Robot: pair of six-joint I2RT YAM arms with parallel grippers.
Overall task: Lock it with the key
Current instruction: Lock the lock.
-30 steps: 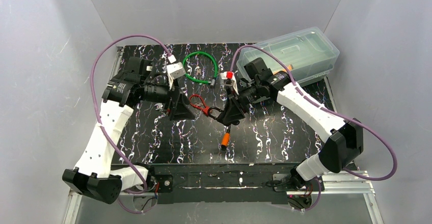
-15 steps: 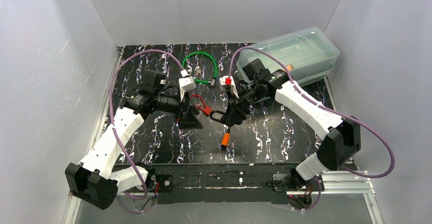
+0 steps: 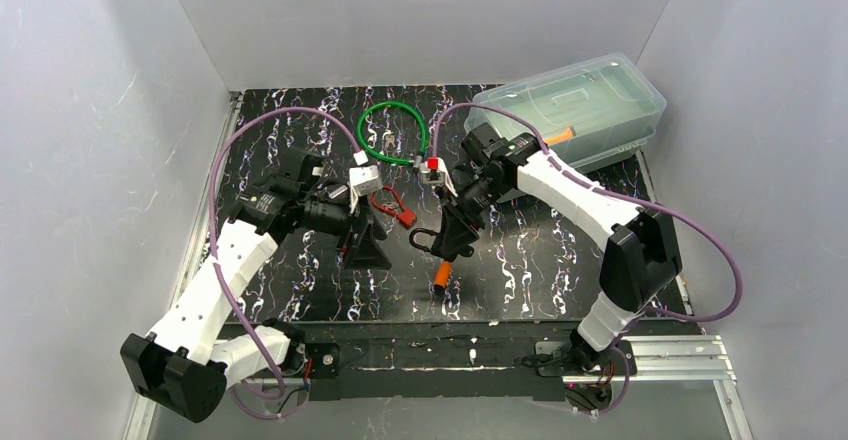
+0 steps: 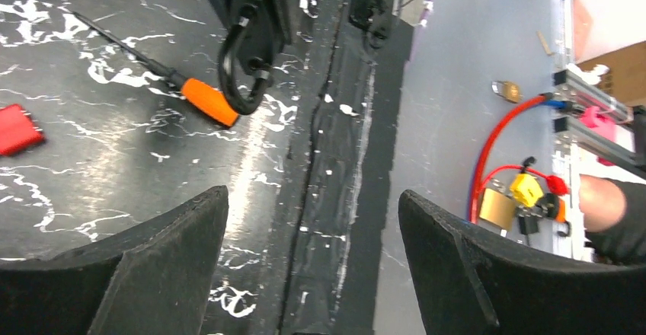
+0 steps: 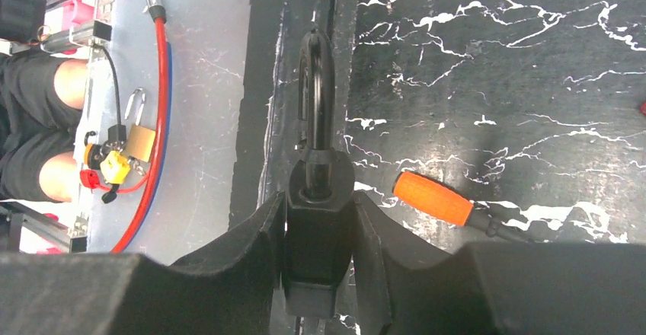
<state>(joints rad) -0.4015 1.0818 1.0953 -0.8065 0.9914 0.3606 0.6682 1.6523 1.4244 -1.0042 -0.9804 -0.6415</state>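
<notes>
My right gripper (image 5: 318,202) is shut on the body of a black padlock (image 5: 318,232), whose shackle (image 5: 314,84) sticks out ahead of the fingers. From above, the padlock (image 3: 428,239) hangs over the middle of the black marbled table (image 3: 520,270), in the right gripper (image 3: 452,237). My left gripper (image 3: 365,247) stands just left of it, open and empty, pointing at the near table edge. The left wrist view has the padlock (image 4: 247,42) at the top, beyond the left gripper (image 4: 311,198). A red tag with a red loop (image 3: 390,205) lies between the arms. I cannot pick out the key.
An orange-handled tool (image 3: 443,275) lies on the table under the padlock. A green cable loop (image 3: 392,132) lies at the back, and a clear lidded box (image 3: 570,105) stands at the back right. Beyond the near edge lie a brass padlock (image 5: 141,141) and a red cable (image 5: 158,122).
My left arm has swung right and toward the near edge, bringing its open gripper beside the padlock. My right gripper has shifted slightly lower, still holding the padlock.
</notes>
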